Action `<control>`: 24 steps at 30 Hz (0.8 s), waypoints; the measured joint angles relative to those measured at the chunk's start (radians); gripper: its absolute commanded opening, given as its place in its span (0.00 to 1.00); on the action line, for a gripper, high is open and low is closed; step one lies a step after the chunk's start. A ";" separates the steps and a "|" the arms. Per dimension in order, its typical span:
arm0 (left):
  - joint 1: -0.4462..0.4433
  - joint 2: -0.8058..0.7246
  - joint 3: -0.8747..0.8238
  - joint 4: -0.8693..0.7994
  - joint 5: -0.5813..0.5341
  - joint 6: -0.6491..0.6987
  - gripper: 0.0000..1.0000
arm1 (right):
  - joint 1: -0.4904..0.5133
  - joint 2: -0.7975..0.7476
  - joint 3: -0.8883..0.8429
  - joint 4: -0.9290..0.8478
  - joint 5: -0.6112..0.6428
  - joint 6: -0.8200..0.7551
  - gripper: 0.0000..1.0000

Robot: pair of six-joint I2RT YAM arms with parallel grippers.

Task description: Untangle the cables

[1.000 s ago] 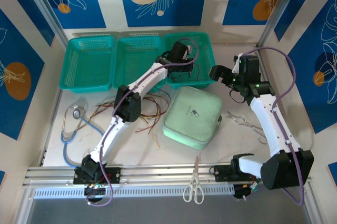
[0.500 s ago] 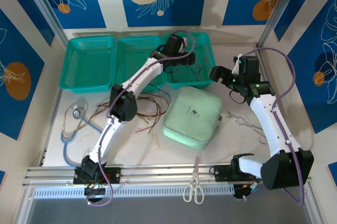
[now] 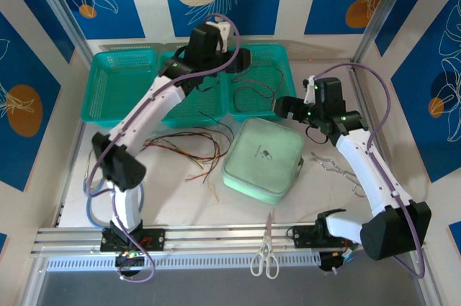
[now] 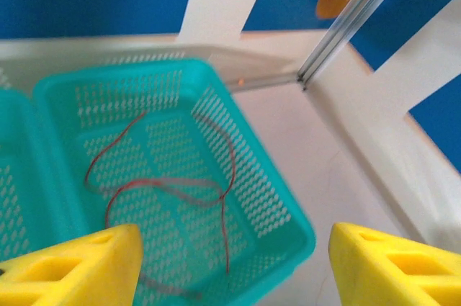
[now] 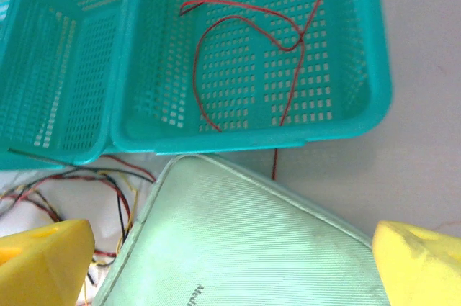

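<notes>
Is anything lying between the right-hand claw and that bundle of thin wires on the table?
Partly: a corner of the pale green fabric pouch lies between the open right gripper and the tangle of thin red, black and yellow cables.

Left arm (image 3: 155,108) and right arm (image 3: 367,165) are wearing white link shells with bulky black joint housings. Thick purple cords (image 3: 382,97) are looping alongside each arm. Black bases (image 3: 122,237) are sitting at 6 o'clock on a silver rail. Left gripper (image 4: 234,234) and right gripper (image 5: 232,230) are showing blunt, wedge-shaped yellow fingers (image 4: 72,266).
</notes>
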 measured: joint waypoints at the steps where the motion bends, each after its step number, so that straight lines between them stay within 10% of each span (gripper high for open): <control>1: 0.002 -0.048 -0.074 0.002 -0.005 0.000 0.68 | 0.014 0.003 0.000 0.003 -0.002 -0.008 0.99; 24: 0.026 -0.634 -1.072 -0.018 0.008 -0.143 0.57 | 0.338 0.143 -0.022 0.084 0.024 -0.102 0.79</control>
